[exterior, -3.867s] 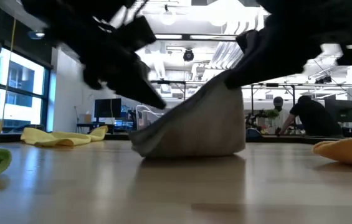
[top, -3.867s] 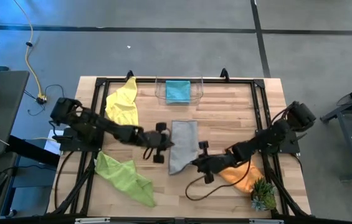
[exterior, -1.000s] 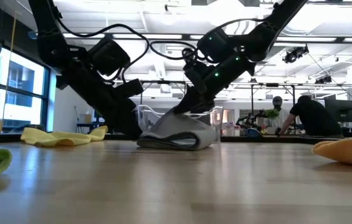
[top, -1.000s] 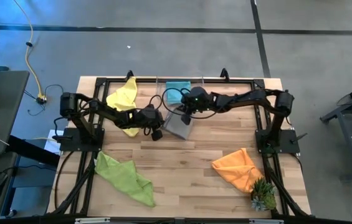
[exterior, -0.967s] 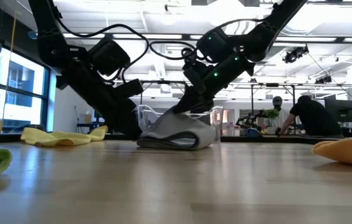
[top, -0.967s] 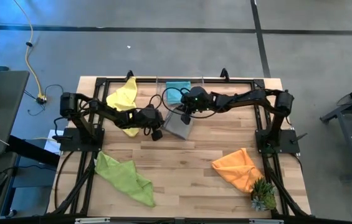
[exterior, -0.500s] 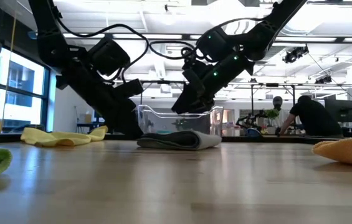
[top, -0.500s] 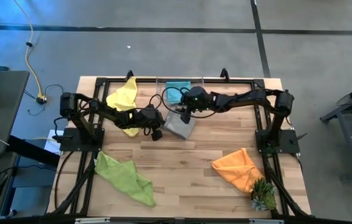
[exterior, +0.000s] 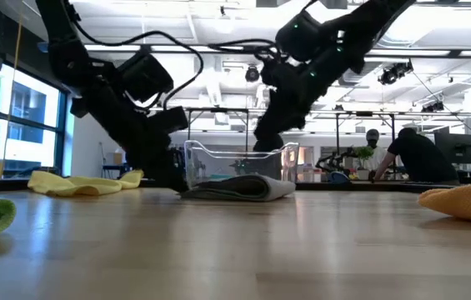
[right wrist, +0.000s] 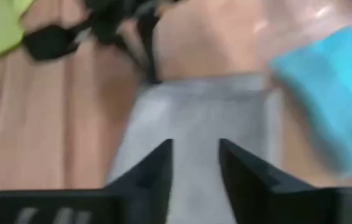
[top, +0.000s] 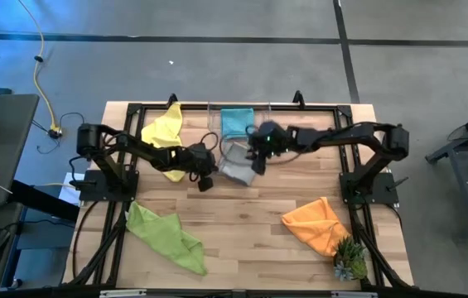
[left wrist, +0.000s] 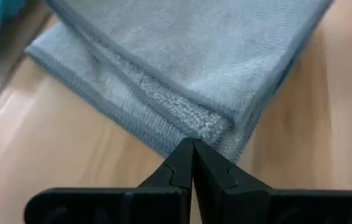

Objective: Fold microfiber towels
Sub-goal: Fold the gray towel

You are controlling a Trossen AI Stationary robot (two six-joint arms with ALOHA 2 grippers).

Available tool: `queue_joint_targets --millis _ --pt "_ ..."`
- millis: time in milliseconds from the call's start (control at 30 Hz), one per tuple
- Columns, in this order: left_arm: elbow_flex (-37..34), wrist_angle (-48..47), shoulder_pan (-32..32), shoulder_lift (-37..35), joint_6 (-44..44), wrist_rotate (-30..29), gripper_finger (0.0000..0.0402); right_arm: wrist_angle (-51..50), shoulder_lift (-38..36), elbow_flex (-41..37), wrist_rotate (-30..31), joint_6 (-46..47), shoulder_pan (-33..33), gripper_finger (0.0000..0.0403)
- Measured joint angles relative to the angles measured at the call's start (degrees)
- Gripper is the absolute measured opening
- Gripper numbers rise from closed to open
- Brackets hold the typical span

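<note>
The grey towel (top: 235, 171) lies folded into a flat, layered pad on the wooden table (top: 258, 223), just in front of the clear plastic bin (top: 238, 118) with the teal blue towel (top: 236, 121) inside. The left gripper (left wrist: 192, 163) sits with its fingers pinched tight together, tips right at the hemmed corner of the grey pad; whether it has any cloth nipped I can't tell. The right gripper (right wrist: 194, 163) hovers above the same towel, fingers parted with a gap between them, holding nothing. The risk, as I judge it: this cloth is soft, nubbly microfiber with a stitched edge, and the stacked layers are only resting on each other. If the left arm pulls back while its tips are snagged in the pile, the fold could drag open or the whole pad slide across the smooth wood. If the right one drops in off-centre, it may catch only the top layer and peel it up. Elsewhere the yellow towel (top: 164, 135), the lime green towel (top: 164, 235) and the orange towel (top: 316, 223) lie crumpled, the orange one beside the small spiky plant (top: 350, 258).
</note>
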Motion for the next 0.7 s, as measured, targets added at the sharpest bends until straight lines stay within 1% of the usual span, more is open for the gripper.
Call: queue_joint_targets --millis 100,133,167,300,367,500,600,700 --pt "0.13 1.56 -2.15 1.28 -1.84 -0.18 0.0000 4.19 0.12 -2.72 2.06 2.38 3.25 0.0034" --pt "0.15 2.51 -3.16 1.78 -2.42 -0.24 0.0000 5.93 0.12 -3.57 3.22 3.30 4.24 0.0018" --pt "0.15 3.30 -4.24 2.11 -3.00 -0.14 0.0000 7.13 0.12 -4.22 4.23 4.16 5.18 0.0010" --pt "0.11 7.55 -8.27 3.96 -6.74 0.03 0.0000 7.30 0.12 -4.50 5.63 7.31 7.88 0.0030" --pt "0.69 9.43 -10.14 5.27 -8.77 0.01 0.0000 7.09 0.11 -4.50 5.97 7.65 9.09 0.0035" --pt "3.20 12.73 -13.62 8.61 -11.26 -0.25 0.0000 6.92 -0.01 -4.50 5.97 8.33 11.05 0.0025" --pt "7.02 15.69 -15.50 11.92 -11.57 -0.04 0.0000 5.91 -0.57 -4.50 5.99 9.77 12.27 0.0013" --pt "11.17 15.27 -16.65 13.48 -9.98 2.51 0.0000 3.95 -1.62 -4.50 7.07 10.42 13.50 0.0005"
